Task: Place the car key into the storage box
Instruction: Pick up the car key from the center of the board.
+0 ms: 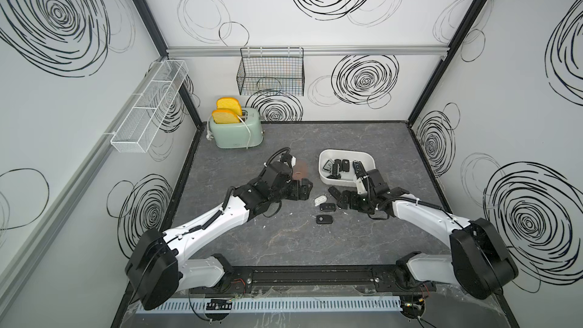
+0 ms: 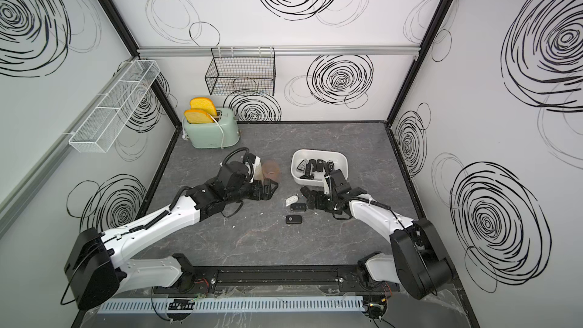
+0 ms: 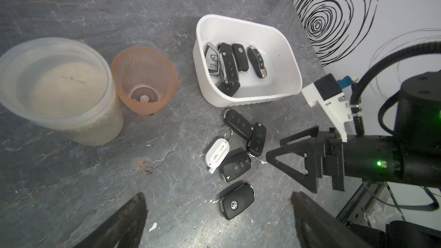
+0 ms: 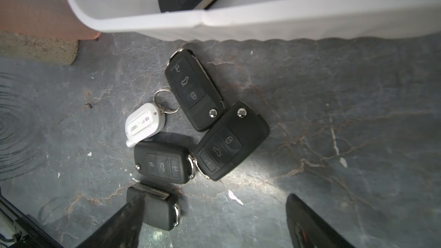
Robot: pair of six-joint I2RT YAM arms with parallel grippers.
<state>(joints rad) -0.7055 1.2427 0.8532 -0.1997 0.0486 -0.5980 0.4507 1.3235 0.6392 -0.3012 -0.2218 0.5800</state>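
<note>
Black plastic shells mark the four loose car keys [image 4: 229, 141], which lie flat on the grey marbled table [image 1: 284, 241] just outside the near wall of the white storage box [image 3: 250, 99]. The right gripper [image 4: 214, 201] hangs beside this cluster, jaws spread wide with nothing between them. Three keys lie just ahead of its fingertips, while the fourth, a key with a round badge [image 3: 237, 201], is partly hidden behind one finger [image 4: 119, 225] in the right wrist view. The three show three buttons each and silver fittings; a white tag [image 4: 145, 125] on a split ring lies among them. The left gripper [image 3: 217, 195], likewise wide open and empty, faces the cluster from the opposite side. Further keys [image 3: 229, 65], some trimmed in silver, rest together inside the box. The box stands open-topped with rounded corners.
</note>
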